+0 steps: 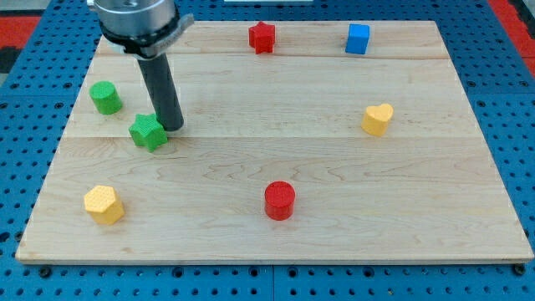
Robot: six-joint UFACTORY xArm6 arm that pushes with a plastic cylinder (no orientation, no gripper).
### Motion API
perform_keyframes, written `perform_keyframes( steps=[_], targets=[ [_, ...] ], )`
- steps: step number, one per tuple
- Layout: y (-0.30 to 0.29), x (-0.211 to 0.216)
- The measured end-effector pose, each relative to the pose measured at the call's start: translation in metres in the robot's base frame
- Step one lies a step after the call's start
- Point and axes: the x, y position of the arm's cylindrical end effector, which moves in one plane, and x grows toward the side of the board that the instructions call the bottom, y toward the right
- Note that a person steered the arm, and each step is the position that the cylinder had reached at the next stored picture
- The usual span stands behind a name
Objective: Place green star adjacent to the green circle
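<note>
Touching: my tip (173, 126) meets the green star (148, 132) on its right side
Hand state: bare rod, holding nothing
Green circle (105, 98): near, up-left of star, apart

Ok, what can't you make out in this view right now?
- Contact between my tip and the green star: they sit right beside each other, but the angle hides any gap.
- The arm above the rod: cut off by the view's top edge.
- The green circle shows fully, apart from the star.
</note>
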Motion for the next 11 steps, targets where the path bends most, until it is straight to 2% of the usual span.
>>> perform_keyframes(
  steps=[1,2,3,4,5,6,7,9,10,11],
  targets=[
    [0.014,0.039],
    [0.027,0.051],
    [-0.046,0.056],
    [-0.055,0.014],
    [-0.062,0.018],
    [-0.033,0.032],
    [-0.026,0.009],
    [-0.063,-0.013],
    [-0.035,-0.017],
    [-0.010,-0.074]
  ],
)
